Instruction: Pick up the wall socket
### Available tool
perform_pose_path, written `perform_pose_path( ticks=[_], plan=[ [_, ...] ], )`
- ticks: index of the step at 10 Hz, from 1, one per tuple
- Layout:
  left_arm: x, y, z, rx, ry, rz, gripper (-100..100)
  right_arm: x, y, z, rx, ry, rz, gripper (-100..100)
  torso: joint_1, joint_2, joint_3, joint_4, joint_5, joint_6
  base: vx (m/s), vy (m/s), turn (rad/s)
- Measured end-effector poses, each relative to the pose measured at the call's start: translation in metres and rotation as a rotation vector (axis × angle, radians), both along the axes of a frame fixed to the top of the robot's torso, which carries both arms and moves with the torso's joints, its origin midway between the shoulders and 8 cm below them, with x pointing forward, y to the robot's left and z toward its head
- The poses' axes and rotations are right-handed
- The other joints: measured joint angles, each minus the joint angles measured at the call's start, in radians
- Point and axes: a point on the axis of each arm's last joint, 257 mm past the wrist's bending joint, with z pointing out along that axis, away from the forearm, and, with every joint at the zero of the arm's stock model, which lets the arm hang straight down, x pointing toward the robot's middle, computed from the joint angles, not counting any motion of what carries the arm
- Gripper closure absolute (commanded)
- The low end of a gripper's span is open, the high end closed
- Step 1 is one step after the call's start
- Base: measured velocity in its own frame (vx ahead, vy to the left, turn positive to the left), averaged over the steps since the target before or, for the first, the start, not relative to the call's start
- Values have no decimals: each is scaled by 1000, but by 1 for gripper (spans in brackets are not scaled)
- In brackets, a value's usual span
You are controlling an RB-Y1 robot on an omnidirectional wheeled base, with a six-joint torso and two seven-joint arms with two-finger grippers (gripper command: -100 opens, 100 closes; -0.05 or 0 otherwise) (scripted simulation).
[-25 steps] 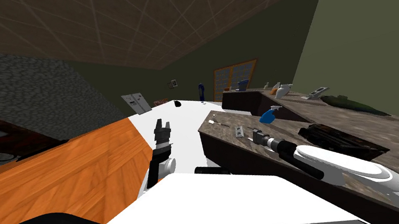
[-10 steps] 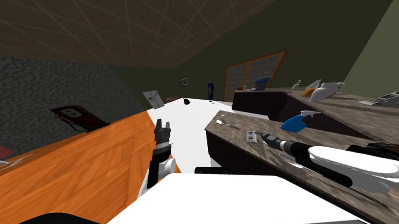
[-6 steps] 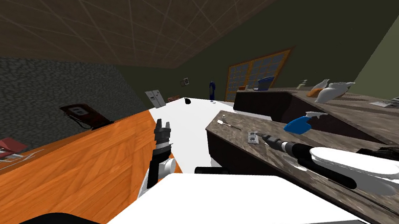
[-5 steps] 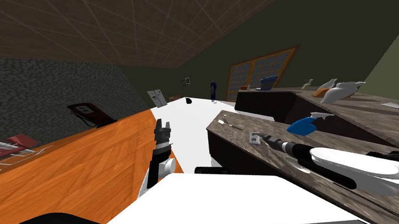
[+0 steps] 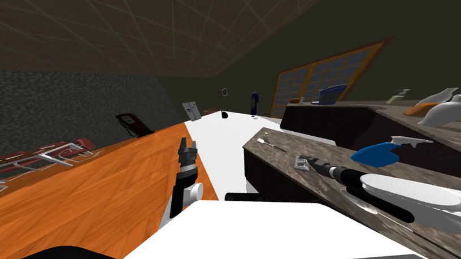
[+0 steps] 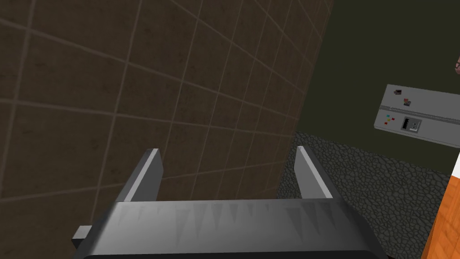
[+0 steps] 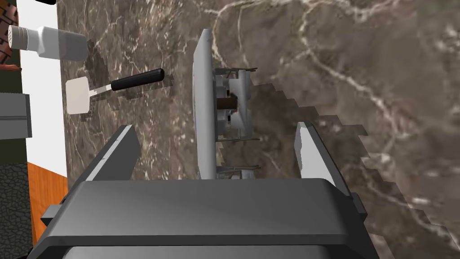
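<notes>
My left gripper (image 5: 185, 142) was up in front of me, over the edge where the orange wood surface (image 5: 79, 193) met a white strip (image 5: 220, 143). Its two thin fingers (image 6: 150, 173) stood wide apart and there was nothing between them. To the right of that was a dark brown counter (image 5: 271, 159) with pale lines all over it, like stone. A small white spatula (image 7: 114, 84) with a black handle lay flat on the counter, out past the gripper on that side. The wall socket (image 7: 203, 112) was on the counter too, near its front edge. It stood on its thin side, with its flat grey plate facing one way and its bumpy back part facing the other way. My right gripper (image 7: 215, 127) was down at the socket with its fingers wide apart. The socket sat right between the two fingers. There was a gap on each side, so neither finger touched it. Farther right, a blue spray bottle (image 5: 377, 154) with a white top stood upright on the counter, apart from my right arm.
</notes>
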Motion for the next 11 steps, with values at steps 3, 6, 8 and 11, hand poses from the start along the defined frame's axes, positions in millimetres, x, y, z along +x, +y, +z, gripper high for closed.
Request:
perform_pose_path(
  ticks=[3,6,8,11],
  plan=[
    [0,0,0,0,0,0,0,3,2,3,2,-8,4,100,-5,-3,-3,-3,-3,2,1,2,11],
    [0,0,0,0,0,0,0,3,2,3,2,-8,4,100,-6,-4,-4,-3,-3,3,8,0,-67],
    [0,0,0,0,0,0,0,3,6,3,0,-3,24,100,-6,-5,-4,-4,-2,5,58,18,-307],
    [0,0,0,0,0,0,0,9,28,12,1,0,101,100,-4,-8,-6,-4,-2,3,58,22,-194]
  ],
)
